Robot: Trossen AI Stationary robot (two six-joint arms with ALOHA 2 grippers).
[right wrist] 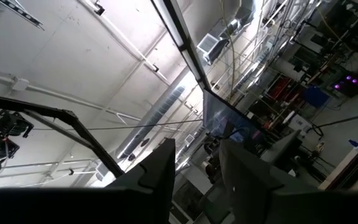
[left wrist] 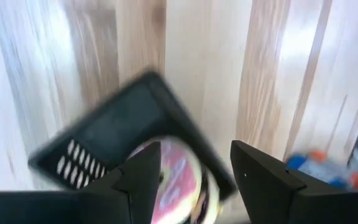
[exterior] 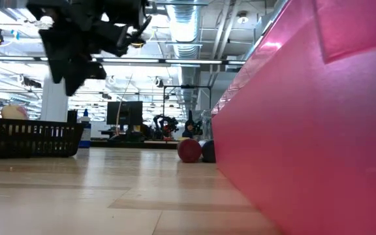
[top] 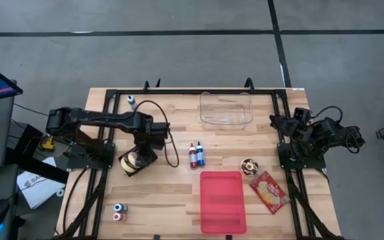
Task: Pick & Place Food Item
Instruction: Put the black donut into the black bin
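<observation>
A black slotted basket (top: 136, 163) (left wrist: 114, 134) lies on the wooden table at the left. A round pink-and-yellow food item (top: 130, 160) (left wrist: 180, 180) rests inside it. My left gripper (top: 143, 149) (left wrist: 194, 171) hangs above the basket, pointing steeply down. It is open, and the food item shows below the gap between its fingers. In the low view the gripper (exterior: 77, 46) is clear above the basket (exterior: 28, 137). My right gripper (top: 280, 124) (right wrist: 197, 165) waits folded back at the right edge, open and aimed at the ceiling.
A pink tray (top: 222, 201) (exterior: 318, 130) lies front centre, with a red snack packet (top: 269, 191) and a round dark item (top: 249, 167) beside it. Red and blue bottles (top: 197, 155) stand mid-table. A clear tub (top: 227, 109) sits at the far edge. Small bottles (top: 119, 212) stand front left.
</observation>
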